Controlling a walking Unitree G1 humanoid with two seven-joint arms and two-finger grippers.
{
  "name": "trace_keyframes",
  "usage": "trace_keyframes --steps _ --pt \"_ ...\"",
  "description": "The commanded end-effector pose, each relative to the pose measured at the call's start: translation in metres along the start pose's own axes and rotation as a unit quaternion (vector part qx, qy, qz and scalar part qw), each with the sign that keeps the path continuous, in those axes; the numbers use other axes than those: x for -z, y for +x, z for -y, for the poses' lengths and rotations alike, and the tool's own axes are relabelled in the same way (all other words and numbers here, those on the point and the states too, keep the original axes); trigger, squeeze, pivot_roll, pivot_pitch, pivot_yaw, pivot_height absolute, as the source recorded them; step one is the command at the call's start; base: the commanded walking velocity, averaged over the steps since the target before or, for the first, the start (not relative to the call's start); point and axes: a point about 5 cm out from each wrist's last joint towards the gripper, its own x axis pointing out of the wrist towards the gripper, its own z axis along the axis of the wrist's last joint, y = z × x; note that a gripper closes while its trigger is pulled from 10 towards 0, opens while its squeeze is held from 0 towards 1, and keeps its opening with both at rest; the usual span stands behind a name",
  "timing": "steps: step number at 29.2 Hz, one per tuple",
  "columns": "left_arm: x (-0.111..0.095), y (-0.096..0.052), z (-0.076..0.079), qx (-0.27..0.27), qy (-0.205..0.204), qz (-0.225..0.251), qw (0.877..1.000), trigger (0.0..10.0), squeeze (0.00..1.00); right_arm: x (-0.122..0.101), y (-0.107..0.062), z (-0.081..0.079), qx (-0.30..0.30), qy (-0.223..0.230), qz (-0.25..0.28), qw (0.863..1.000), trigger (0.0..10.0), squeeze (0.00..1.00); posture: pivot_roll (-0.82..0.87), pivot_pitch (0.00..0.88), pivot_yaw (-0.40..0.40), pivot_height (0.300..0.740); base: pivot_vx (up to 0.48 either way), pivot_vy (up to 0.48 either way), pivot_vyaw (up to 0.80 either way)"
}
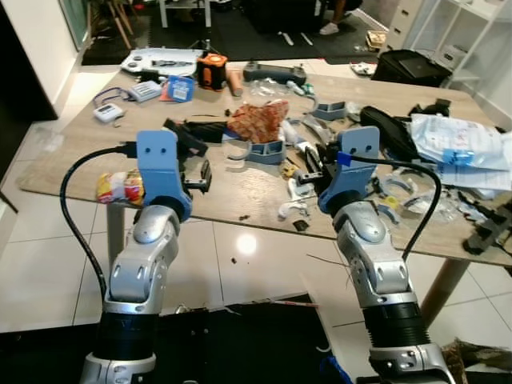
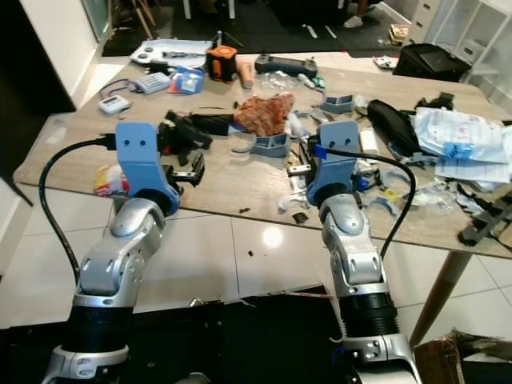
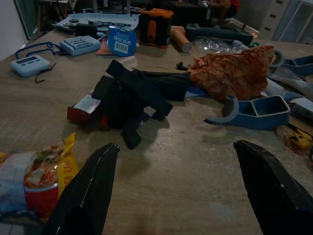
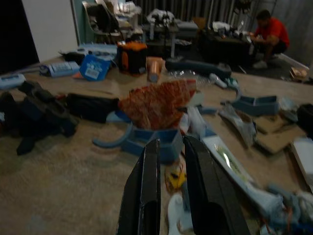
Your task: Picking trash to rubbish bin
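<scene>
Both claws hover over the near edge of the wooden surface [image 1: 240, 196]. Left claw [image 3: 176, 191] has its two black fingers spread wide apart, holding nothing and touching nothing, with bare wood between them. Right claw [image 4: 173, 188] has its fingers drawn close together with only a thin gap, gripping nothing; a small yellow scrap [image 4: 175, 178] lies on the wood just beyond the tips.

At 9 o'clock of the left claw, a noodle packet [image 1: 120, 187] in yellow and red lies at the near edge of the surface. Beyond the left claw at 12 o'clock sits a black bundle of straps [image 3: 129, 98] with a small red box [image 3: 84, 107] touching it. Past that, toward 1 o'clock, a crumpled orange-red wrapper [image 1: 258, 120] rests beside a blue plastic part [image 3: 257, 111]. White scraps [image 1: 290, 210] lie near the front edge at 9 o'clock of the right claw.

Farther back are a white timer [image 1: 108, 112], a blue card packet [image 1: 179, 88], an orange and black device [image 1: 212, 70] and a black controller [image 1: 274, 74]. At 3 o'clock lie a black pouch [image 1: 388, 132] and crumpled white plastic bags [image 1: 460, 148]. A person in a red top [image 4: 269, 34] crouches on the floor beyond the surface.
</scene>
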Motion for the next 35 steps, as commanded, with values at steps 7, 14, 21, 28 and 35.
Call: trace_keyframes --steps 7,14,21,28,35 --pt "0.004 -0.001 0.002 0.007 0.021 -0.019 1.0 10.0 0.0 0.013 -0.008 -0.003 0.004 0.01 -0.026 1.0 10.0 0.0 0.01 0.143 -0.045 0.74 0.0 -0.206 0.0" --pt "0.006 0.002 0.005 0.009 0.017 -0.03 0.999 10.0 0.0 0.015 -0.012 0.0 0.015 0.012 -0.03 0.999 10.0 0.0 0.0 0.154 -0.026 0.74 0.0 -0.411 0.0" --pt "0.009 0.001 0.011 0.027 0.016 -0.045 0.998 10.0 0.0 0.019 -0.015 0.003 0.019 0.013 -0.047 0.999 10.0 0.0 0.0 0.165 -0.027 0.74 0.0 0.0 0.0" --pt "0.011 0.001 0.007 0.011 0.01 -0.055 0.998 10.0 0.0 0.019 -0.014 -0.001 0.012 0.014 -0.051 0.999 10.0 0.0 0.0 0.166 -0.03 0.74 0.0 0.0 0.0" --pt "0.008 0.0 0.004 0.006 -0.002 -0.049 0.999 10.0 0.0 0.017 -0.014 -0.001 0.009 0.013 -0.052 0.999 10.0 0.0 0.0 0.167 -0.037 0.74 0.082 0.0 0.0"
